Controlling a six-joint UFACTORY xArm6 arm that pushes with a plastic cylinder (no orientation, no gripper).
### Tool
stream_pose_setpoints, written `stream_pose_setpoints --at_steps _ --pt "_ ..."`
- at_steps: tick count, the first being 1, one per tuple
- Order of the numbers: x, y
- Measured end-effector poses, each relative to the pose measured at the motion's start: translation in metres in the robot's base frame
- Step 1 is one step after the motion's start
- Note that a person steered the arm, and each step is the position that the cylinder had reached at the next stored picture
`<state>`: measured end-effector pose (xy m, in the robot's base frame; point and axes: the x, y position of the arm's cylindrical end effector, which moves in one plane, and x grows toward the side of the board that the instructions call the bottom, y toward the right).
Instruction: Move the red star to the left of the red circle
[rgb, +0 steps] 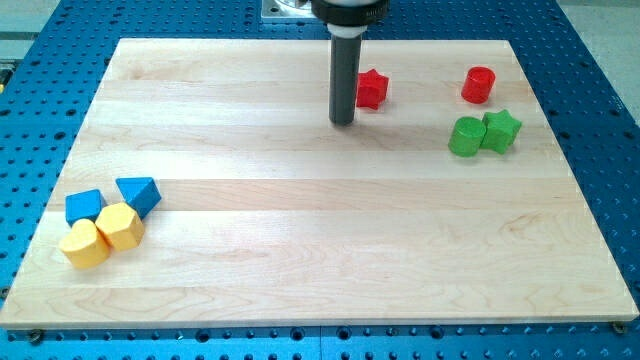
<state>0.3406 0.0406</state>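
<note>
The red star (373, 88) lies near the view's top, a little right of centre. The red circle (479, 85) stands further to the view's right, at about the same height. My tip (343, 122) rests on the board just left of and slightly below the red star, close to it; I cannot tell if the rod touches it.
A green circle (465, 136) and a green star (501, 131) sit together below the red circle. At the view's lower left lie a blue cube (85, 206), a blue triangle (139, 194) and two yellow blocks (121, 225) (83, 244). The wooden board (320, 270) sits on a blue perforated table.
</note>
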Motion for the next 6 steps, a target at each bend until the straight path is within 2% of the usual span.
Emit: stream_pose_setpoints --at_steps 1,2,3,4,5,6 --pt "-0.028 0.001" --pt "-0.039 -0.032" --pt "-0.041 0.04" --pt "-0.04 0.073" --pt "-0.04 0.074" --pt "-0.027 0.018"
